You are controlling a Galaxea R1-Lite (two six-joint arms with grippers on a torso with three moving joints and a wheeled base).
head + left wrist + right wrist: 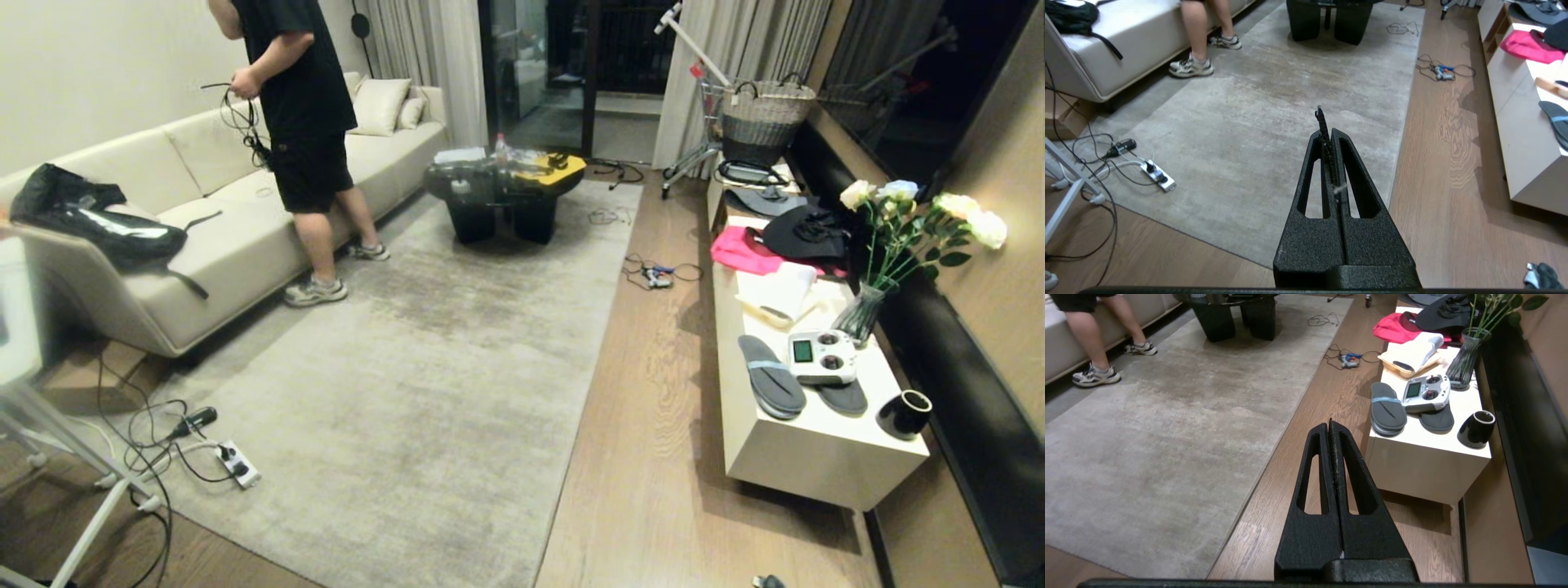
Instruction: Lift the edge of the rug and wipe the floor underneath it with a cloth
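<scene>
Both grippers hang with fingers pressed together above a flat rug and the floor beside it, holding nothing.

Left gripper (pixel 1331 132) hovers over the rug (pixel 1274 122) near its close corner; the right gripper (pixel 1331 426) hovers over the floor (pixel 1306 457) just beside the rug edge (pixel 1274 453), which lies flat on the planks. The cloth (pixel 1541 276) lies on the floor, well apart from both grippers, at the corner of the left wrist view; the right wrist view does not show it, and in the head view only a scrap at the bottom edge may be it. No writing can be read. Only the head view shows that the standing person (pixel 298 98) by the sofa (pixel 204 220) is holding cables.
</scene>
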